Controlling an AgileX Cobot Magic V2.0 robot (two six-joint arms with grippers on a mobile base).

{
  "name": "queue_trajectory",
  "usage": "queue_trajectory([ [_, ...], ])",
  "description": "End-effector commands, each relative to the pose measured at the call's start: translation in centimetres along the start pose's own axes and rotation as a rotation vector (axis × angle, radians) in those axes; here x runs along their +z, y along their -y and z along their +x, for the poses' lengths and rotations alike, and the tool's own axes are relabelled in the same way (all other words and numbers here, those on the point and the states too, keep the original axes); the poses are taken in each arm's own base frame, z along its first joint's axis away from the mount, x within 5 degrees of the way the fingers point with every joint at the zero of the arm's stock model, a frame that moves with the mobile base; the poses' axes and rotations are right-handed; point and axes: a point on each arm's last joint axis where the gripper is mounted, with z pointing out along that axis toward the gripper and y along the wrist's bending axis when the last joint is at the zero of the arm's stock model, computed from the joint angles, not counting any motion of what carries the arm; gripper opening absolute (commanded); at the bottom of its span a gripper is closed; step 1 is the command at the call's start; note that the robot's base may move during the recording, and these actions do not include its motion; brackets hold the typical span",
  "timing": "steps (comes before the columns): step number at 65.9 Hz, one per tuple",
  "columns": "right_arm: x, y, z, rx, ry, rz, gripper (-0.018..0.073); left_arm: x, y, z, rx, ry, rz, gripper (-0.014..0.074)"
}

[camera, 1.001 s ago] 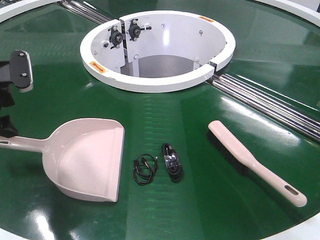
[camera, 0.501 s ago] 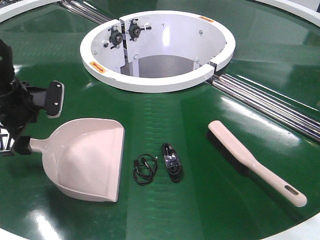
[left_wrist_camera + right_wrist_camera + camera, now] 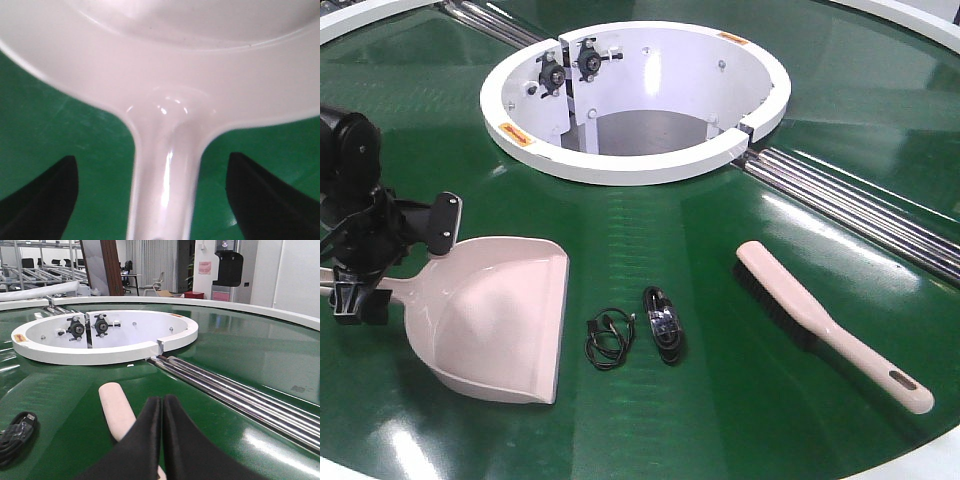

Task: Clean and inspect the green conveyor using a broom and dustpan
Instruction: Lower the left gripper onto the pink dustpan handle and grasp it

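Observation:
The pale pink dustpan lies on the green conveyor at the left, mouth toward the middle. My left gripper is open and straddles the dustpan's handle, with a black finger on each side and green gaps between. The pink broom lies at the right, bristles down, handle toward the front edge. In the right wrist view my right gripper is shut on nothing, and the rounded end of the broom shows just left of the fingers. The right gripper is out of the front view.
Two black cable bundles lie between the dustpan and the broom. The white central ring stands behind them. Steel rollers run from the ring to the right. The belt's white rim curves along the front right.
My left arm has come in from the left edge, turned and lowered, so its open fingers now straddle the dustpan handle. Dustpan, broom and cables have stayed put.

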Motion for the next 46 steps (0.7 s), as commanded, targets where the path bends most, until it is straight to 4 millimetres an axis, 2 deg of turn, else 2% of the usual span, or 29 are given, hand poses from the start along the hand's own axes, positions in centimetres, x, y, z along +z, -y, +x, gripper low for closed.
queue_trajectory([
  [1, -0.1, 0.0, -0.67, -0.011, 0.083, 0.002, -0.0008, -2.0, -0.28, 0.2, -0.001, 0.009, -0.073, 0.0575],
  [14, -0.1, 0.0, -0.67, -0.011, 0.083, 0.002, -0.0008, -1.58, -0.27, 0.29, 0.008, -0.014, -0.051, 0.0485],
  [21, -0.1, 0.0, -0.67, -0.011, 0.083, 0.002, -0.0008, -1.38, -0.31, 0.3, 0.014, -0.02, -0.046, 0.0383],
  [36, -0.1, 0.0, -0.67, -0.011, 0.083, 0.002, -0.0008, -1.47, -0.15, 0.84, 0.045, -0.096, -0.031, 0.0091],
  [43, -0.1, 0.0, -0.67, -0.011, 0.083, 0.002, -0.0008, -1.48, 0.04, 0.94, 0.045, -0.107, -0.01, 0.0],
  [46, -0.1, 0.0, -0.67, -0.011, 0.083, 0.002, -0.0008, -1.49, 0.16, 0.88, 0.042, -0.109, 0.001, -0.0009],
])
